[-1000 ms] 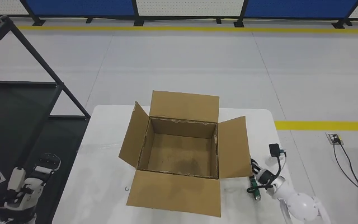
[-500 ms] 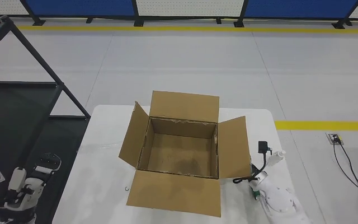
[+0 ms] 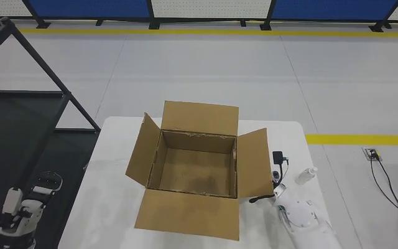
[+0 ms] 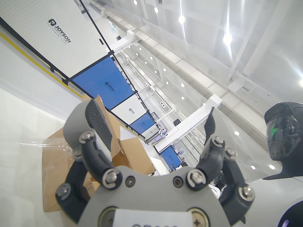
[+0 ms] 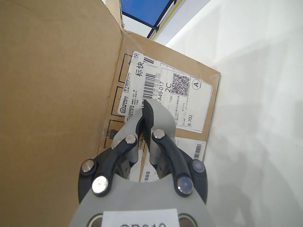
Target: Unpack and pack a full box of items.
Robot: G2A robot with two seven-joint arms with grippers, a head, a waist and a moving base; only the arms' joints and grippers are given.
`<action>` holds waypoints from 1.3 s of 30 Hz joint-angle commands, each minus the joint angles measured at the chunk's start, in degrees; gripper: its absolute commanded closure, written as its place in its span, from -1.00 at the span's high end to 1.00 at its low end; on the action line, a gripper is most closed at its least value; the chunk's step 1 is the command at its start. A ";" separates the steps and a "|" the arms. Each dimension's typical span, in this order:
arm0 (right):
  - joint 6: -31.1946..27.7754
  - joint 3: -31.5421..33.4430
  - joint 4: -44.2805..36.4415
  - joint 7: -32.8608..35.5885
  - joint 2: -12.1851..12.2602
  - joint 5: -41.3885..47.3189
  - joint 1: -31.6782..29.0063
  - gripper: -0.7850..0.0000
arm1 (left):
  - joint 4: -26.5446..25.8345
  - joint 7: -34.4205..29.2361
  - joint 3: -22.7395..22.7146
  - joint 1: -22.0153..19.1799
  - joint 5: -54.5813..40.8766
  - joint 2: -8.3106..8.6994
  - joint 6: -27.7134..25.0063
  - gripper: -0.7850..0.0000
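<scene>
Okay, got the right gripper [image 5: 144,106] closest in, fingers pinched together on nothing, tips right up by the shipping label [image 5: 165,90] on the side of the box [image 3: 186,215]. Can't tell whether it's touching. Got the left gripper [image 4: 152,119] off past the left edge of the table [image 3: 112,187], fingers spread wide, nothing held. Seeing the box mid-table, all four flaps folded out, brown cardboard floor showing inside. Also spotting a small white bottle [image 3: 305,176] on the table just right of it.
</scene>
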 commanded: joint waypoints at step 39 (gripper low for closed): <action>7.35 31.94 -44.17 -2.66 5.15 -7.67 -33.98 1.00 | 1.12 -2.56 1.81 -2.59 -0.25 0.42 1.48 1.00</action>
